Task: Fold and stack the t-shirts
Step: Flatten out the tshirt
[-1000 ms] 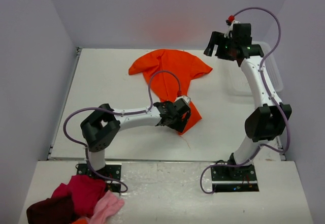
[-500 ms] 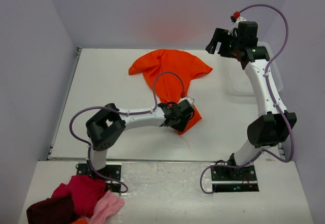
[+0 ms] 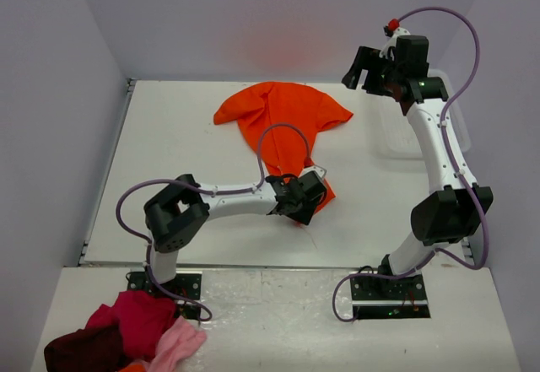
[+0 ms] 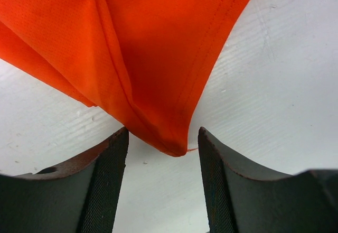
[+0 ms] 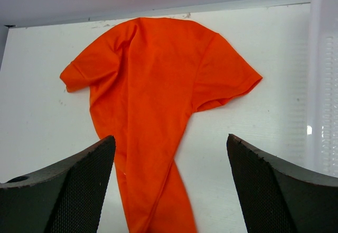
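Observation:
An orange t-shirt [image 3: 281, 117] lies crumpled on the white table, sleeves spread at the far end and its body bunched into a narrow strip running toward me. My left gripper [image 3: 309, 204] is low over the strip's near corner, jaws open. In the left wrist view the shirt's bottom corner [image 4: 169, 143] lies in the gap between the two fingertips, apart from both. My right gripper [image 3: 361, 70] is raised high at the far right, open and empty. Its wrist view looks down on most of the shirt [image 5: 153, 95].
A clear plastic bin [image 3: 447, 123] stands at the table's right edge, also showing in the right wrist view [image 5: 325, 85]. A pile of red, maroon and pink clothes [image 3: 126, 334] lies off the table at the near left. The left arm's purple cable [image 3: 278, 136] loops over the shirt.
My left gripper has slid a little nearer and right along the strip to its near corner. My right arm rose slightly, then stayed still.

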Available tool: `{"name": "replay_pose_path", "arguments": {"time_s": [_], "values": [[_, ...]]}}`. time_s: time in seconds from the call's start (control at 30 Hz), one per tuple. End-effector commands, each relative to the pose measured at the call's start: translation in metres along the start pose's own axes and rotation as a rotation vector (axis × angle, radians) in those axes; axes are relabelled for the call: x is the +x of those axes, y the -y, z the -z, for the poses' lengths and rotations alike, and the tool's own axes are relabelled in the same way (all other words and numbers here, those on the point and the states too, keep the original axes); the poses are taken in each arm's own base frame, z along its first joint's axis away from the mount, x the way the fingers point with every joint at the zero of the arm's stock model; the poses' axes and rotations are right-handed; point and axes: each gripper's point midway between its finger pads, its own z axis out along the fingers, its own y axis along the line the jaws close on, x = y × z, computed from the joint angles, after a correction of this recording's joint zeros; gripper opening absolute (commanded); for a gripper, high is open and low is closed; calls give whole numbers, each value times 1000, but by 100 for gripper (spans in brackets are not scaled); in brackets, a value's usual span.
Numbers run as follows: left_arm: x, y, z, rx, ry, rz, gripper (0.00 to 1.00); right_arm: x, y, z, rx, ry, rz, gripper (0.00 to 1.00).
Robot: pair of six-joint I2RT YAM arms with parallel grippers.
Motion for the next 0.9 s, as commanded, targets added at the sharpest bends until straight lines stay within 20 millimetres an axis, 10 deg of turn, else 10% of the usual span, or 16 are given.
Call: {"name": "replay_pose_path", "arguments": {"time_s": [0.0, 0.57, 0.73, 0.87], "values": [[4, 13, -1, 28, -3, 32, 57, -11, -4, 8, -22, 41, -4, 86], [7, -6, -10, -70, 24, 29, 41, -12, -7, 13, -46, 54, 10, 86], [13, -11, -7, -77, 15, 38, 1, -7, -7, 9, -50, 39, 5, 86], [20, -17, 8, -70, 17, 64, 0, 0, 3, 1, -11, 18, -11, 84]]}}
